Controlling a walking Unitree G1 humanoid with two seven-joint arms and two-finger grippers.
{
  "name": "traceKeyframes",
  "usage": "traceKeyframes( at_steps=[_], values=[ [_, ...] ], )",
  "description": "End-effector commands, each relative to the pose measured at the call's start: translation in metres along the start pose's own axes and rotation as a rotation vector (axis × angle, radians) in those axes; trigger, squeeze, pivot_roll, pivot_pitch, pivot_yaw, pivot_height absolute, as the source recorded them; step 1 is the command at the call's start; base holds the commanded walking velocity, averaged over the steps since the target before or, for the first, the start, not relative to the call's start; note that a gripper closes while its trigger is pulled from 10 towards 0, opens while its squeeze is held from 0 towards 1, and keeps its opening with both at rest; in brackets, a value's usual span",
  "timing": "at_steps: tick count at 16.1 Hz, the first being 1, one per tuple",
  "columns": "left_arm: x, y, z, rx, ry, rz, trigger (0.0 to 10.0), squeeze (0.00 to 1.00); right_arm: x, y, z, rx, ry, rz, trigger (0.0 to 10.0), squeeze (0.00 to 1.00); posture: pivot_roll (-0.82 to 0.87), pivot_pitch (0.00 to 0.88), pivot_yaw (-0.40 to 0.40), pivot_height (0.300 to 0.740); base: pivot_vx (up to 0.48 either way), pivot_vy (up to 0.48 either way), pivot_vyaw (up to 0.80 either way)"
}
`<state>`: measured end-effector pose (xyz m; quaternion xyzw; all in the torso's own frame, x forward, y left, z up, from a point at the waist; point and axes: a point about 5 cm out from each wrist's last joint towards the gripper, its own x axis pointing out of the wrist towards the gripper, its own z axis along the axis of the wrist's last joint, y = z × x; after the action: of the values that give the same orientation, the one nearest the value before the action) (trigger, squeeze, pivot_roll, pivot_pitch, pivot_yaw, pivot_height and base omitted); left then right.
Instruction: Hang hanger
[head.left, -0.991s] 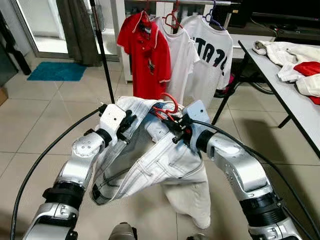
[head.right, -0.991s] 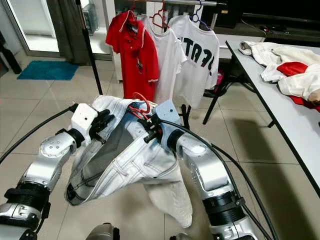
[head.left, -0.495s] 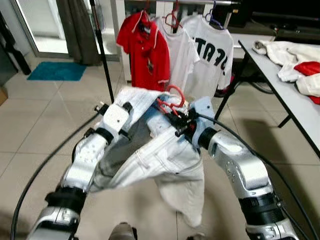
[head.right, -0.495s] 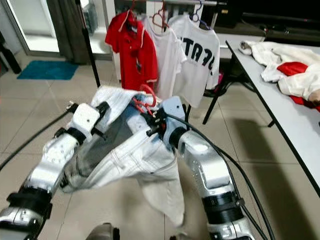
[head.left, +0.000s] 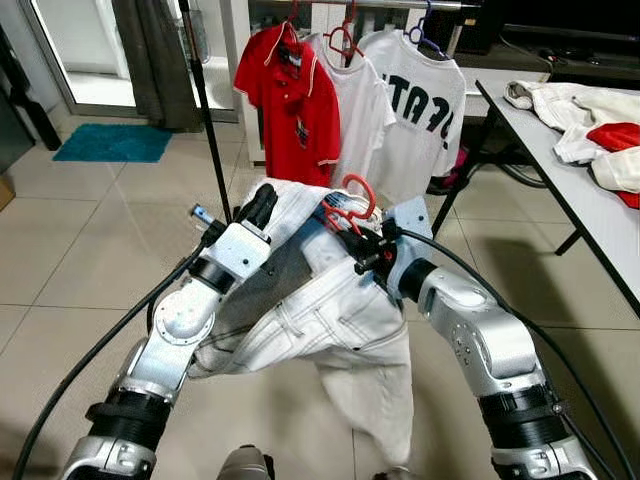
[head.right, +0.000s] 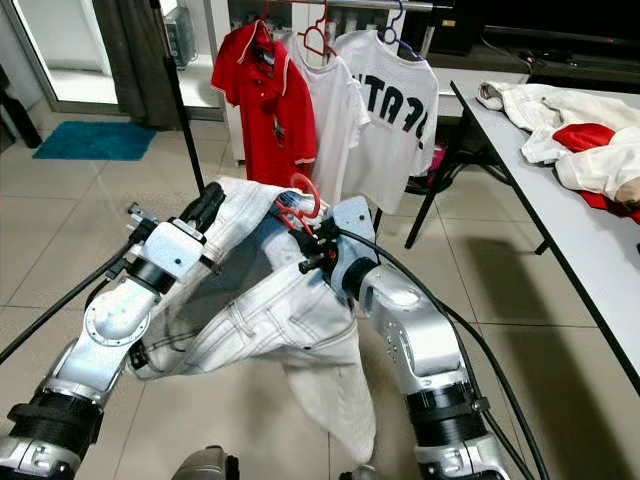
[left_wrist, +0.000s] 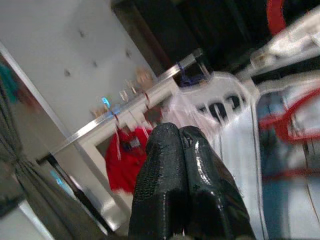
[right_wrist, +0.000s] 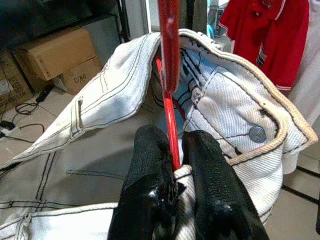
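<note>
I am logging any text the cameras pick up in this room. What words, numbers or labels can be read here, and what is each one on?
"TA7" and part of a further character, big dark print on the white T-shirt hanging on the rail; folds hide the rest.
"C/NO", uncertain, a small blurred marking on the cardboard box in the right wrist view.
The small badge on the red polo shirt is too small to read.

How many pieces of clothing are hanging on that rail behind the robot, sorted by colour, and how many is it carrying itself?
Red shirts on the rail: 1, the red polo shirt
White shirts on the rail: 2, the plain white shirt and the white lettered shirt
Carried on a red hanger: 1, the white jeans
Total: 4
</note>
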<state>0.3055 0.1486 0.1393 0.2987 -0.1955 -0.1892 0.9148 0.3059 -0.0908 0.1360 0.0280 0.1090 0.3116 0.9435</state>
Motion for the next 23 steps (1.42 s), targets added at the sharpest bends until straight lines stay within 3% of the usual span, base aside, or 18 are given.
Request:
traceKeyframes(
  at_steps=[1,2,5,7,10,12,14,15,17,18,19,20,21,23],
  values=[
    [-0.001,-0.009,-0.01,0.021,0.061,-0.071,4.7,0.23,0.001,-0.002,0.015,-0.013,-0.058,0.001,0.0,0.0,0.01,0.0,-0.03,0.705,0.0,0.0,0.0],
    [0.0,-0.018,-0.004,0.061,0.002,-0.147,10.0,1.0,0.001,0.0,0.017,-0.013,-0.066,0.023,0.0,0.0,0.01,0.0,-0.033,0.705,0.0,0.0,0.0],
    [0.004,-0.026,0.002,0.083,-0.029,-0.197,10.0,1.0,0.0,0.001,0.019,-0.009,-0.076,0.029,0.0,0.0,0.01,0.0,-0.021,0.705,0.0,0.0,0.0],
    [0.002,-0.034,-0.006,0.117,0.011,-0.226,10.0,1.0,0.0,0.003,0.021,0.003,-0.089,0.033,0.0,0.0,-0.01,0.0,-0.011,0.705,0.0,0.0,0.0],
    [0.002,-0.029,-0.021,0.164,0.111,-0.176,10.0,1.0,-0.002,0.009,0.02,0.027,-0.093,0.072,0.0,0.0,-0.02,0.0,-0.007,0.705,0.0,0.0,0.0],
    [0.0,-0.032,-0.03,0.205,0.166,-0.203,10.0,1.0,-0.003,0.008,0.022,0.053,-0.105,0.075,0.0,0.0,-0.02,0.0,-0.014,0.705,0.0,0.0,0.0],
    [-0.003,-0.034,-0.034,0.284,0.184,-0.22,10.0,1.0,-0.003,0.008,0.024,0.065,-0.111,0.079,0.0,0.0,-0.02,0.0,-0.015,0.705,0.0,0.0,0.0],
    [-0.004,-0.029,-0.036,0.388,0.188,-0.188,10.0,1.0,-0.003,0.009,0.025,0.077,-0.114,0.085,0.0,0.0,-0.02,0.0,-0.016,0.705,0.0,0.0,0.0],
    [-0.004,-0.02,-0.038,0.441,0.194,-0.128,10.0,1.0,-0.003,0.009,0.024,0.082,-0.113,0.091,0.0,0.0,-0.02,0.0,-0.019,0.705,0.0,0.0,0.0],
    [-0.004,-0.013,-0.038,0.459,0.194,-0.084,10.0,0.95,-0.003,0.01,0.024,0.089,-0.113,0.095,0.0,0.0,-0.02,0.0,-0.019,0.705,0.0,0.0,0.0],
    [-0.004,-0.005,-0.038,0.471,0.198,-0.033,10.0,0.35,-0.004,0.01,0.024,0.095,-0.113,0.096,0.0,0.0,-0.02,0.0,-0.017,0.705,0.0,0.0,0.0],
    [-0.004,0.0,-0.038,0.475,0.207,-0.003,10.0,0.08,-0.004,0.01,0.024,0.1,-0.112,0.095,0.0,0.0,-0.02,0.0,-0.017,0.705,0.0,0.0,0.0],
    [-0.004,0.004,-0.038,0.478,0.209,0.022,10.0,0.0,-0.004,0.01,0.023,0.102,-0.111,0.093,0.0,0.0,-0.02,0.0,-0.015,0.705,0.0,0.0,0.0],
    [-0.001,0.012,-0.031,0.457,0.168,0.084,10.0,0.0,-0.005,0.008,0.023,0.103,-0.112,0.081,0.0,0.0,-0.02,0.0,-0.014,0.705,0.0,0.0,0.0]
  ],
)
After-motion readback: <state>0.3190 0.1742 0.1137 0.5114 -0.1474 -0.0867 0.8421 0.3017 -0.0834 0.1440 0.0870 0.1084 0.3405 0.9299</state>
